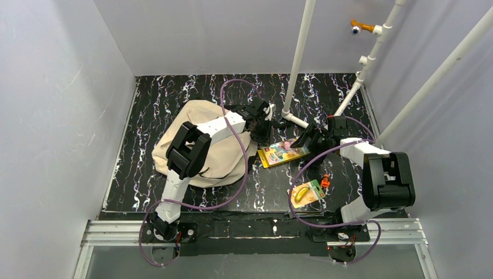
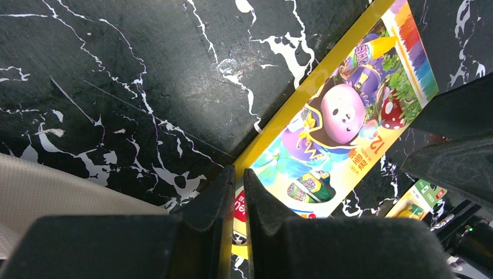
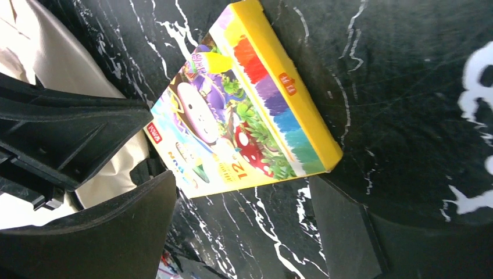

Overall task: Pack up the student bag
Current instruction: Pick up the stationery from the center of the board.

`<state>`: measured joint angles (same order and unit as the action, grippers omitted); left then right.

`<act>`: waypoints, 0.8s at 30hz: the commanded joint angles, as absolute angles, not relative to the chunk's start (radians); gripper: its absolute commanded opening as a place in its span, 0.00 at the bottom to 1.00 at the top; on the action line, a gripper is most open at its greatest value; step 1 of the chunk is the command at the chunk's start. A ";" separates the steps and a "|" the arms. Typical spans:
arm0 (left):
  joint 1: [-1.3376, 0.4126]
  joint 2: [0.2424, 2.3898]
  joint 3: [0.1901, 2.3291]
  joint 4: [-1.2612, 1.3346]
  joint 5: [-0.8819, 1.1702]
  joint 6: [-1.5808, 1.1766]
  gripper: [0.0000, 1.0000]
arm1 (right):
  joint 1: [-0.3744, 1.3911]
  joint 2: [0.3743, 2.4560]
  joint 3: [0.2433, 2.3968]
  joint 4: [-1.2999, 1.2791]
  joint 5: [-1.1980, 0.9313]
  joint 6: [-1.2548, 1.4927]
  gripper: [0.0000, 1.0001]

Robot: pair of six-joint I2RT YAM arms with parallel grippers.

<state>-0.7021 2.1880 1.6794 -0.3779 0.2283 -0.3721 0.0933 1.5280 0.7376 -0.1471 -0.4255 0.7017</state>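
Note:
The student bag (image 1: 200,145) is a beige fabric heap at the left of the black marbled table; it also shows in the left wrist view (image 2: 52,192) and the right wrist view (image 3: 64,64). A yellow crayon box (image 1: 283,154) lies flat just right of it. My left gripper (image 1: 263,129) reaches over the bag; its fingers are shut to a thin slit (image 2: 238,171) at the box's (image 2: 343,116) near corner, and I cannot tell if they touch it. My right gripper (image 1: 308,141) is open and empty (image 3: 244,226), with the box (image 3: 244,110) lying just ahead of its fingertips.
A small yellow-green card pack (image 1: 306,193) and an orange item (image 1: 325,181) lie near the front right. The white pipe frame's foot (image 1: 289,119) stands behind the box. Grey walls close in the table on three sides.

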 commanded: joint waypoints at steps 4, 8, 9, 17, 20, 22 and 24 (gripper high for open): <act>-0.677 2.266 1.671 -0.484 0.171 -0.369 0.08 | 0.046 1.506 0.751 -0.213 -0.358 0.637 0.93; -0.674 2.277 1.683 -0.496 0.174 -0.370 0.06 | 0.012 1.478 0.685 -0.130 -0.410 0.695 0.93; -0.675 2.281 1.684 -0.500 0.177 -0.370 0.06 | 0.011 1.461 0.662 -0.084 -0.424 0.725 0.93; -0.674 2.286 1.691 -0.506 0.198 -0.366 0.04 | -0.021 1.537 0.606 0.239 -0.557 0.810 0.93; -0.675 2.289 1.694 -0.509 0.205 -0.364 0.03 | -0.018 1.554 0.578 0.337 -0.658 0.850 0.92; -0.674 2.289 1.691 -0.509 0.209 -0.362 0.03 | -0.004 1.543 0.572 0.388 -0.701 0.865 0.92; -0.675 2.289 1.691 -0.509 0.211 -0.363 0.03 | 0.014 1.551 0.571 0.436 -0.709 0.882 0.92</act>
<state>-0.6758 2.2162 1.7195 -0.4206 0.2779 -0.3946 -0.0372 1.5417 0.5823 0.2848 -0.5480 0.8154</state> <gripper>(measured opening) 0.038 0.926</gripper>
